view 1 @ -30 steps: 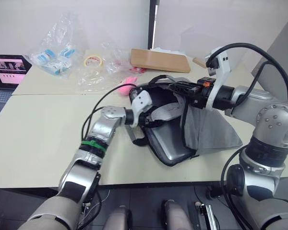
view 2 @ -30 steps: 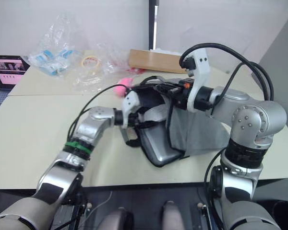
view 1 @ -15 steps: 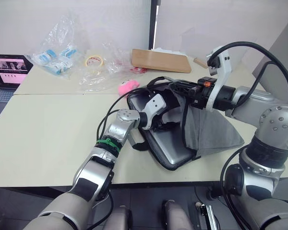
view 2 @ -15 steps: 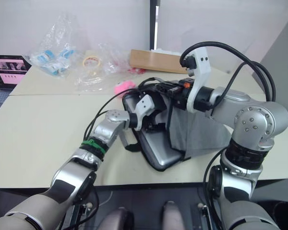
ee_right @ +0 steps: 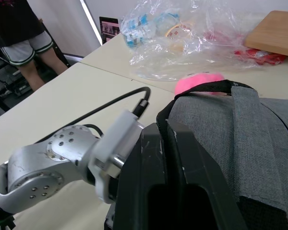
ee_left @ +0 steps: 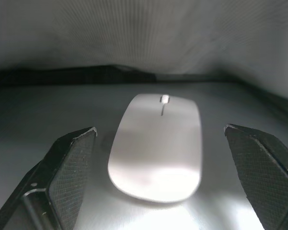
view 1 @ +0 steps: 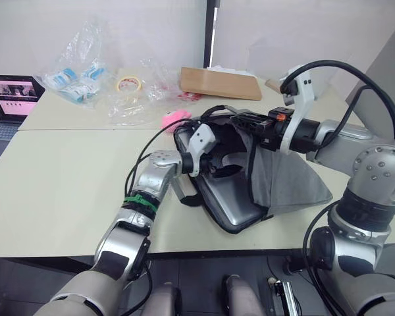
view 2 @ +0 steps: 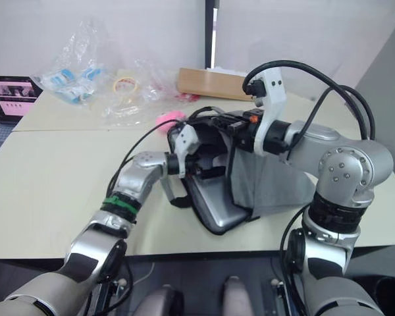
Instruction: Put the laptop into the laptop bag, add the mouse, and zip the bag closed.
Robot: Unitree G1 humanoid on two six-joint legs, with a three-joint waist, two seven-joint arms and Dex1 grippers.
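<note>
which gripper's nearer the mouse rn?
Left. The left gripper is inside the bag, open fingers either side of the mouse. The right gripper holds the bag's flap up above.

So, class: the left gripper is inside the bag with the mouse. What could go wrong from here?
The mouse lies loose on the laptop, between the open left gripper fingers; pulling out could drag it along or let it slide on the smooth lid.

The right gripper, shut on the laptop bag flap, holds it open; a slip would drop the flap on the left arm.
</note>
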